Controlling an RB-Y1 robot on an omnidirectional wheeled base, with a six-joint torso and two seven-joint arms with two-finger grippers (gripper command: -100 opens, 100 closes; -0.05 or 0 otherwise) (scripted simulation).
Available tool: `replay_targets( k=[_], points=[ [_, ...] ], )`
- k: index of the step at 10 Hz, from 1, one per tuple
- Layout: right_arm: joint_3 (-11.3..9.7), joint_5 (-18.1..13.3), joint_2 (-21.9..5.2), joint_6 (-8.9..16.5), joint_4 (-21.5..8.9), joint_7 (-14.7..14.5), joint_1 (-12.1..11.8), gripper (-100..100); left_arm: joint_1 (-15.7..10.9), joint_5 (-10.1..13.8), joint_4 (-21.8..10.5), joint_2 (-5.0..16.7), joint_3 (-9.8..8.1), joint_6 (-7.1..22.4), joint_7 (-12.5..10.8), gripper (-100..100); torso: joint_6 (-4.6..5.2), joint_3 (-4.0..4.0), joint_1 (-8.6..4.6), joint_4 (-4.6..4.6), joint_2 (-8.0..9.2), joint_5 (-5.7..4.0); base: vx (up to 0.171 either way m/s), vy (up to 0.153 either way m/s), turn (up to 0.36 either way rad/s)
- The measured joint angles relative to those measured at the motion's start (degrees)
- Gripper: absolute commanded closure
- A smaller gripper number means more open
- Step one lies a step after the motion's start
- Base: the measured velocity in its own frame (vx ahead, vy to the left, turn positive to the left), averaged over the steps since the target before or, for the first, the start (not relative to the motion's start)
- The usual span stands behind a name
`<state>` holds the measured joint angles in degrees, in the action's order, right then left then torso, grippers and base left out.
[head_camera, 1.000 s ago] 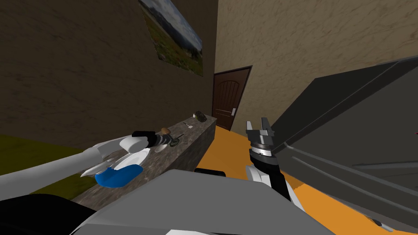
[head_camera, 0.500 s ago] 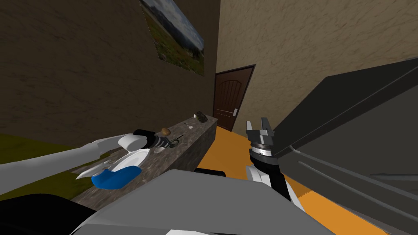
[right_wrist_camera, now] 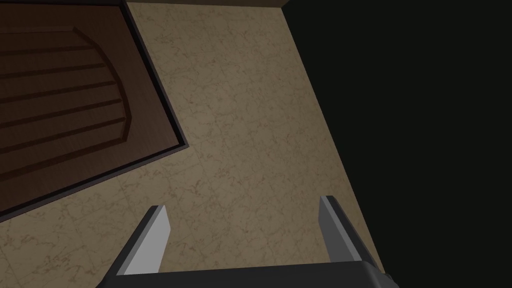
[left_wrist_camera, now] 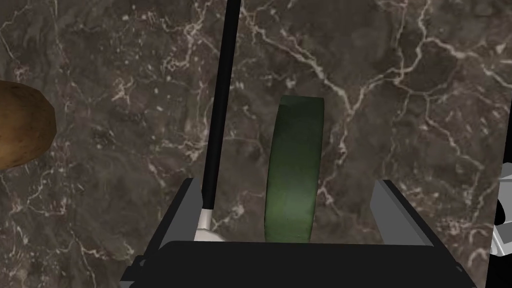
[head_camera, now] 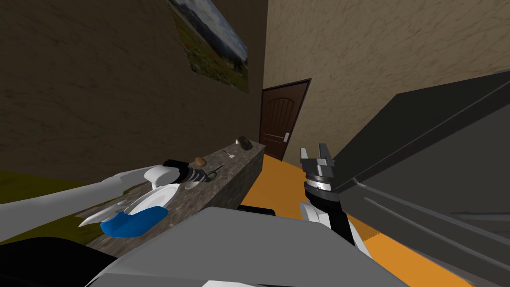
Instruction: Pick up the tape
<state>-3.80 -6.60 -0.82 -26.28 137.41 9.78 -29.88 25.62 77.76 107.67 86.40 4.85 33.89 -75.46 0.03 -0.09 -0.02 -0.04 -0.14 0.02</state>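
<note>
The tape [left_wrist_camera: 292,170] is a dark green roll standing on its edge on the dark marble counter [left_wrist_camera: 410,90]. My left gripper [left_wrist_camera: 287,184] is low over the counter and open. The roll sits between the two fingers [left_wrist_camera: 182,210] and touches neither. In the head view the left gripper [head_camera: 208,175] reaches out over the counter [head_camera: 234,169] at the small dark tape [head_camera: 213,174]. My right gripper [head_camera: 315,155] is held up beside the chest, open and holding nothing [right_wrist_camera: 243,207].
A thin black rod with a white end [left_wrist_camera: 220,100] lies right beside the tape, by one finger. A brown lump [left_wrist_camera: 22,125] sits further off. A white plate [head_camera: 158,197] and a blue object [head_camera: 132,225] lie near my left forearm. A large dark grey slab [head_camera: 428,164] stands to the right.
The whole head view has shifted a little, so I have moved. My left gripper stays at the tape. The right arm has not moved.
</note>
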Motion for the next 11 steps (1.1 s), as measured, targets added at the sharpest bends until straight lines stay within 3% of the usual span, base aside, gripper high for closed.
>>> replay_targets(
  k=[1, 2, 6, 7, 8, 10, 11],
  points=[
    [0.00, 0.00, 0.00, 0.00, 0.00, 0.00, 0.00, 0, 0.11, -0.67, -0.61, -1.06, 0.42, -0.23, 0.61, -100, 0.00, -0.01, -0.02, -0.01, -0.02, -0.01, 0.020, -0.011, -0.004],
    [0.00, 0.00, 0.00, 0.00, 0.00, 0.00, 0.00, 0, 0.13, -0.76, -0.66, -1.17, 0.47, -0.30, 0.70, 100, -0.01, 0.02, 0.01, 0.01, 0.04, -0.01, 0.000, 0.000, 0.000],
    [0.00, 0.00, 0.00, 0.00, 0.00, 0.00, 0.00, 0, 0.11, -0.76, -0.60, -1.14, 0.46, -0.29, 0.74, 100, -0.04, 0.06, 0.11, 0.02, 0.11, 0.03, 0.000, 0.000, 0.000],
    [0.00, 0.00, 0.00, 0.00, 0.00, 0.00, 0.00, 0, 0.12, -0.76, -0.60, -1.15, 0.46, -0.29, 0.74, 0, -0.04, 0.06, 0.11, 0.02, 0.11, 0.02, 0.000, 0.000, 0.000],
    [0.00, 0.00, 0.00, 0.00, 0.00, 0.00, 0.00, 0, 0.12, -0.76, -0.60, -1.15, 0.46, -0.29, 0.74, 100, -0.04, 0.06, 0.11, 0.02, 0.12, 0.02, -0.029, 0.010, 0.068],
    [0.00, 0.00, 0.00, 0.00, 0.00, 0.00, 0.01, 0, 0.32, 0.22, 0.78, 0.90, -0.43, -0.05, -0.37, 100, -0.08, 0.18, 0.16, 0.08, 0.32, 0.00, -0.037, 0.019, 0.046],
    [0.00, 0.00, 0.00, 0.00, 0.00, 0.00, 0.01, 0, 0.29, 0.24, 0.86, 1.00, -0.47, 0.01, -0.54, 0, -0.07, 0.15, 0.15, 0.06, 0.26, 0.03, 0.000, 0.000, 0.000]
  ],
)
